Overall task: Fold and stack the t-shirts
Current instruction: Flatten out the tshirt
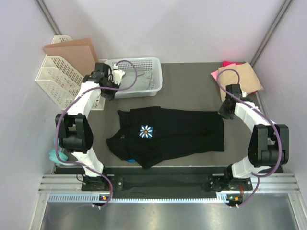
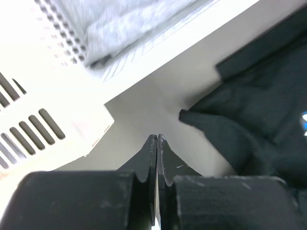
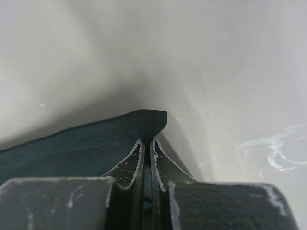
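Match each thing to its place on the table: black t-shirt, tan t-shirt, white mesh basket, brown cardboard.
Things: 1 black t-shirt; 2 tan t-shirt; 3 white mesh basket; 4 brown cardboard.
Places: A at the white rack, far left; B far right corner; C spread out in the middle; D far side, left of centre.
Pairs: 1-C; 2-B; 3-D; 4-A.

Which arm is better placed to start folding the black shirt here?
Right. The right gripper is shut at a corner of the black shirt, apparently pinching the hem. The left gripper is shut over bare table beside the shirt, near the basket, holding nothing.
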{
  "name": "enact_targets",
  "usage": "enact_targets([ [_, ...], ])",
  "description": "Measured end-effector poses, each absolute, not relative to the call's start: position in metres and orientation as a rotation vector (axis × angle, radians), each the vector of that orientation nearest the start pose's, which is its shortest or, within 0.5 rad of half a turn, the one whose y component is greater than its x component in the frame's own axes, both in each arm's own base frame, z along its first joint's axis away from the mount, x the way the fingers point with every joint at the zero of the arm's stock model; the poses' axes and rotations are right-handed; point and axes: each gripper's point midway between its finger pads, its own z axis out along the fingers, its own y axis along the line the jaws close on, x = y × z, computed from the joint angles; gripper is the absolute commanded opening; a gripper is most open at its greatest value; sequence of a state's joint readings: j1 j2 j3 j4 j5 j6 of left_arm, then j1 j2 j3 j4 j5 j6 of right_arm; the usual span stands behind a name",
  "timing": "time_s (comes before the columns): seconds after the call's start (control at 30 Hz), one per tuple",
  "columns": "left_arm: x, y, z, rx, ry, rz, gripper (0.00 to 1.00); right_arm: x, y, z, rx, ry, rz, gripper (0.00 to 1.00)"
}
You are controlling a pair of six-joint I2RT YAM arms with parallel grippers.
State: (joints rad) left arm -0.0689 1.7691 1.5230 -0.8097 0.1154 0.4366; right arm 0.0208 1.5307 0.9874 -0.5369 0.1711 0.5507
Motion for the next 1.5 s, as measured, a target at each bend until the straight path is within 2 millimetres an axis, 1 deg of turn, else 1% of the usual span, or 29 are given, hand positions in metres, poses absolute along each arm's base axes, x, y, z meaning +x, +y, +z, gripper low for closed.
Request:
enact_targets([
  [0.03, 0.416, -0.035, 0.141, 0.695, 2.500, -0.028, 0.07, 0.339, -0.003, 0.068, 0.745, 2.507, -0.028, 0.00],
  [0.1, 0.414, -0.041, 0.147, 0.703, 2.486, -0.049, 0.29, 0.338, -0.002, 0.069, 0.743, 2.505, -0.023, 0.00],
  [0.13, 0.409, -0.045, 0.147, 0.711, 2.486, -0.066, 0.46, 0.337, -0.002, 0.068, 0.741, 2.507, -0.021, 0.00],
  [0.2, 0.396, -0.054, 0.142, 0.725, 2.502, -0.110, 0.54, 0.334, 0.000, 0.064, 0.736, 2.516, -0.019, 0.00],
  [0.23, 0.389, -0.056, 0.137, 0.742, 2.515, -0.119, 0.64, 0.331, 0.001, 0.061, 0.732, 2.524, -0.020, 0.00],
  [0.33, 0.355, -0.071, 0.114, 0.823, 2.578, -0.143, 0.72, 0.321, 0.003, 0.052, 0.724, 2.553, -0.029, 0.00],
  [0.43, 0.318, -0.090, 0.088, 0.939, 2.637, -0.180, 0.74, 0.314, 0.005, 0.046, 0.712, 2.572, -0.034, 0.00],
  [0.47, 0.310, -0.093, 0.083, 0.963, 2.654, -0.187, 0.74, 0.314, 0.006, 0.047, 0.709, 2.573, -0.032, 0.00],
  [0.53, 0.303, -0.093, 0.078, 0.969, 2.677, -0.189, 0.74, 0.315, 0.008, 0.049, 0.699, 2.566, -0.028, 0.00],
  [0.63, 0.306, -0.092, 0.078, 0.939, 2.683, -0.180, 0.72, 0.316, 0.012, 0.051, 0.682, 2.563, -0.020, 0.00],
  [0.87, 0.325, -0.097, 0.064, 0.877, 2.727, -0.172, 0.67, 0.316, 0.017, 0.055, 0.658, 2.556, -0.011, 0.00],
  [0.97, 0.334, -0.104, 0.062, 0.848, 2.736, -0.194, 0.62, 0.316, 0.018, 0.056, 0.652, 2.555, -0.008, 0.00],
  [1.0, 0.337, -0.106, 0.062, 0.841, 2.735, -0.197, 0.58, 0.316, 0.019, 0.056, 0.651, 2.555, -0.008, 0.00],
  [1.07, 0.337, -0.111, 0.061, 0.837, 2.734, -0.202, 0.35, 0.316, 0.019, 0.056, 0.650, 2.555, -0.007, 0.00],
  [1.1, 0.336, -0.115, 0.061, 0.838, 2.736, -0.207, 0.25, 0.316, 0.019, 0.056, 0.650, 2.555, -0.008, 0.00],
  [1.13, 0.335, -0.117, 0.060, 0.842, 2.737, -0.211, 0.09, 0.316, 0.019, 0.056, 0.649, 2.555, -0.007, 0.00],
  [1.17, 0.334, -0.119, 0.059, 0.846, 2.738, -0.213, 0.01, 0.316, 0.019, 0.056, 0.649, 2.554, -0.007, 0.00],
  [1.3, 0.333, -0.119, 0.056, 0.865, 2.746, -0.198, 0.00, 0.317, 0.019, 0.056, 0.644, 2.554, -0.008, 0.00],
  [1.4, 0.335, -0.112, 0.055, 0.861, 2.750, -0.159, 0.00, 0.317, 0.019, 0.056, 0.641, 2.555, -0.009, 0.00],
  [1.5, 0.338, -0.096, 0.057, 0.861, 2.756, -0.100, 0.00, 0.316, 0.018, 0.056, 0.640, 2.555, -0.011, 0.00],
])
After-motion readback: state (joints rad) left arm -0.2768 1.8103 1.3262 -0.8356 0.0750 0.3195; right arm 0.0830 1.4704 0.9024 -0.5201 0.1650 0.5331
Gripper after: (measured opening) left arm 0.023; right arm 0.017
